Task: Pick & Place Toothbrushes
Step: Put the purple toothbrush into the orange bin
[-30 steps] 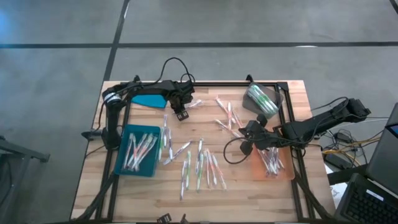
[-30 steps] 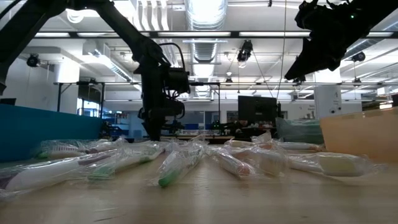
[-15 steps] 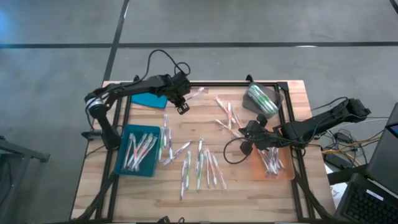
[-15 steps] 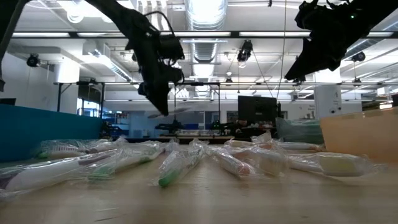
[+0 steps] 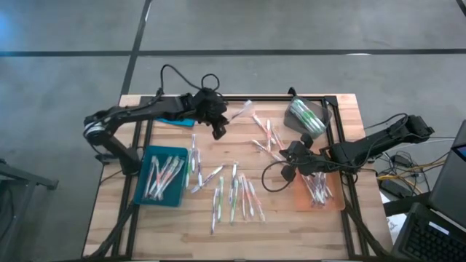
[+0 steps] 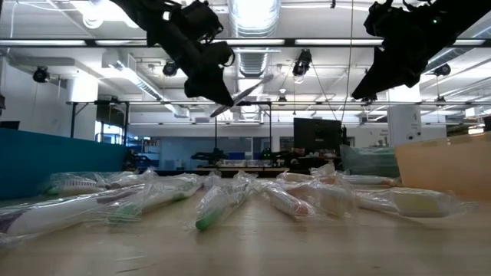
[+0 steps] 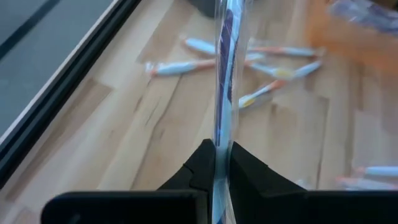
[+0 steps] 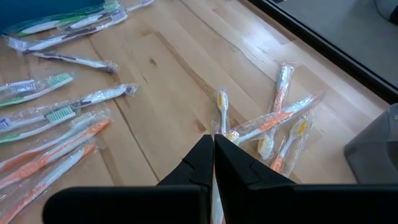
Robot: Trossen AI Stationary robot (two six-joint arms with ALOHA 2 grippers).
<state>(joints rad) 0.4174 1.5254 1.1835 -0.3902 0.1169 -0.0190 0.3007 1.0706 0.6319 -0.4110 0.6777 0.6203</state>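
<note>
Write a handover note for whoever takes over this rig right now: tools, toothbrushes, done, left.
Left tool: raised over the table's far side, shut on a wrapped toothbrush.
Right tool: mid-table beside the orange tray, fingers closed on nothing.
Done: several brushes lie in the blue tray and some in the orange tray.
Left: loose brushes spread over the table centre, more near the far edge; a grey bin of brushes right of centre near the far edge.

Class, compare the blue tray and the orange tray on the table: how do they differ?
The blue tray lies on the table's left side, near the left arm; the orange tray lies on the right, partly under the right arm. The two trays look about equally deep. Both hold wrapped toothbrushes.
</note>
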